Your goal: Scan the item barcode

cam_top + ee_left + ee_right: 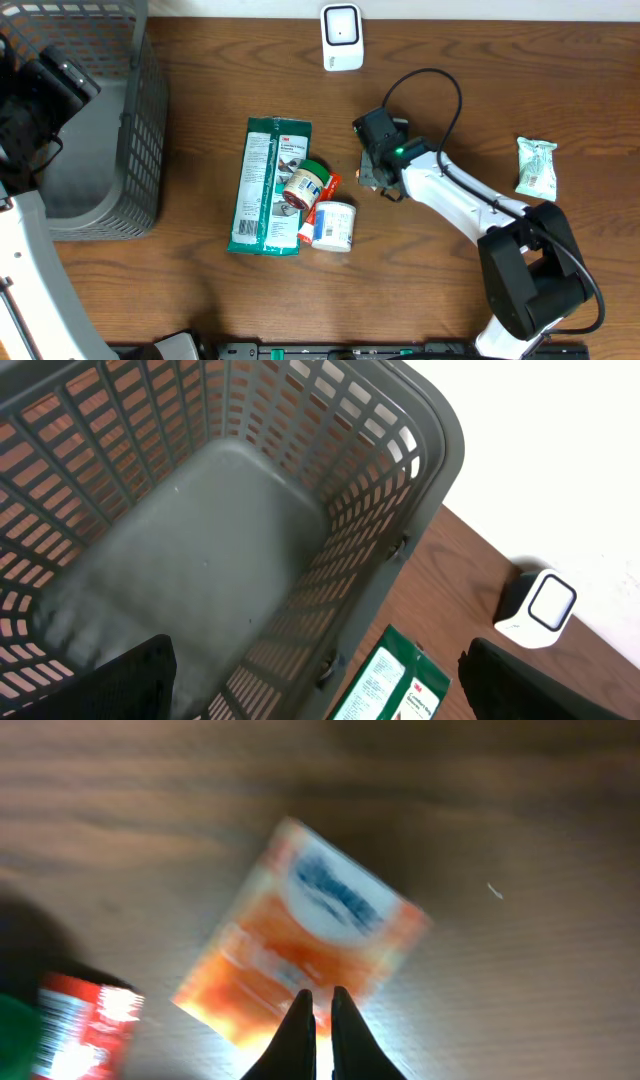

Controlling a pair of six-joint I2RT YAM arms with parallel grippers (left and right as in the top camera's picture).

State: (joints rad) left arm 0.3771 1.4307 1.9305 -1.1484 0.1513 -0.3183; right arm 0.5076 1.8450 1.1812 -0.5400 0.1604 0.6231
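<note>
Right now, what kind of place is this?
Probably a pretend shop checkout on a wooden table: there's a white scanner, a grey basket and some packaged goods.

The orange packet [305, 945], flat and thin, with a white patch and a blue oval mark that is too blurred to read, lies turned at an angle on the wooden table [540, 840], and the small white scanner [341, 37] stands near the table's far edge.
</note>
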